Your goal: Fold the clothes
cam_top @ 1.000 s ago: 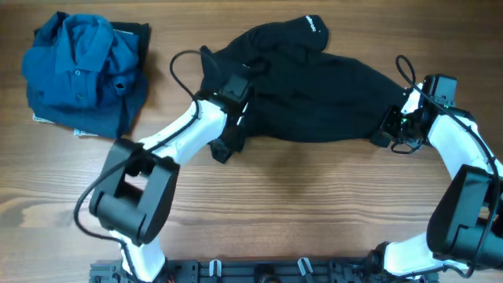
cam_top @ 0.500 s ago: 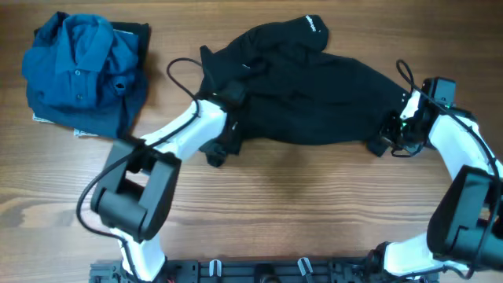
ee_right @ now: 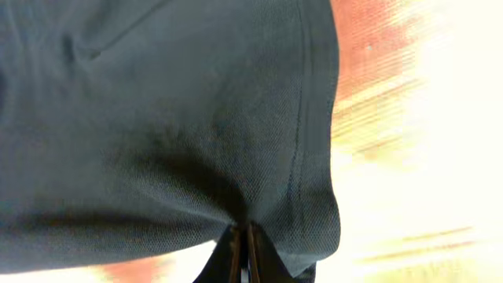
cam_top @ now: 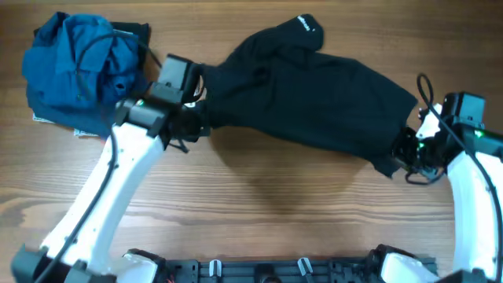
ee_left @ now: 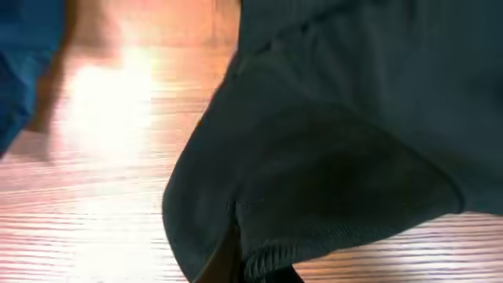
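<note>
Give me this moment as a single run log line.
left pincer: shut on black shirt, left edge | right pincer: shut on its right corner | black shirt: stretched between them | blue shirt: bunched, far left

The black shirt [cam_top: 314, 94] is plain, solid black. Its only marking is a short line of white lettering [cam_top: 305, 25] near its upper edge. In the wrist views the same cloth reads as dark charcoal, with a fine knit grain and seam stitching in the same dark tone. The blue collared shirt [cam_top: 75, 67] is a mid-to-deep blue, with no pattern. The table [cam_top: 259, 212] is warm brown wood with long streaks of grain — orange-red and washed pale by glare in the wrist views. The left arm [cam_top: 110, 185] and right arm [cam_top: 471, 196] have white links and black joints.
</note>
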Available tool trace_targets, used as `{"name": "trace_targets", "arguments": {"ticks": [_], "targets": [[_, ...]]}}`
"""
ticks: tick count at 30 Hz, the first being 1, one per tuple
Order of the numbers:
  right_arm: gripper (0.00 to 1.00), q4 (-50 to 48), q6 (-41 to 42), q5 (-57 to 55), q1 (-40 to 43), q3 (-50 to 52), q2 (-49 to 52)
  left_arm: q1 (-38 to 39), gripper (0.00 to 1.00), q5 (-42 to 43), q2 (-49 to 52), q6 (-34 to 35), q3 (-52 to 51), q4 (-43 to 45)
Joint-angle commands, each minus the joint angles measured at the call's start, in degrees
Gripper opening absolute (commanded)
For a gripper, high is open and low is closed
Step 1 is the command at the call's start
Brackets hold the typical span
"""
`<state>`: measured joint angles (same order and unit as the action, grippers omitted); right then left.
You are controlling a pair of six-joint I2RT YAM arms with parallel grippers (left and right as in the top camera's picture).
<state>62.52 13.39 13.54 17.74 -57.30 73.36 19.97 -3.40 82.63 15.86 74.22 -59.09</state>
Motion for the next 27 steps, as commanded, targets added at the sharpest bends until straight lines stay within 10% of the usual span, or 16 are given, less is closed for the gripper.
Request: {"name": "trace_targets", "arguments": {"ticks": [1,12,27], "targets": [[0.04,3.3,0.0,1.3,0.3,-1.3,-2.9,-0.2,0.04,-0.8,-2.9,1.3,0.8,-0.9],[0.04,7.1,-1.2,3.1,0.3,-1.3,-4.0,-0.2,0.04,-0.8,-3.1,1.4,0.8,-7.2],[0.04,0.8,-1.6,7.1,-1.8,-1.2,3.7,1.9,0.04,-0.8,3.3,1.3,0.8,6.6]]}}
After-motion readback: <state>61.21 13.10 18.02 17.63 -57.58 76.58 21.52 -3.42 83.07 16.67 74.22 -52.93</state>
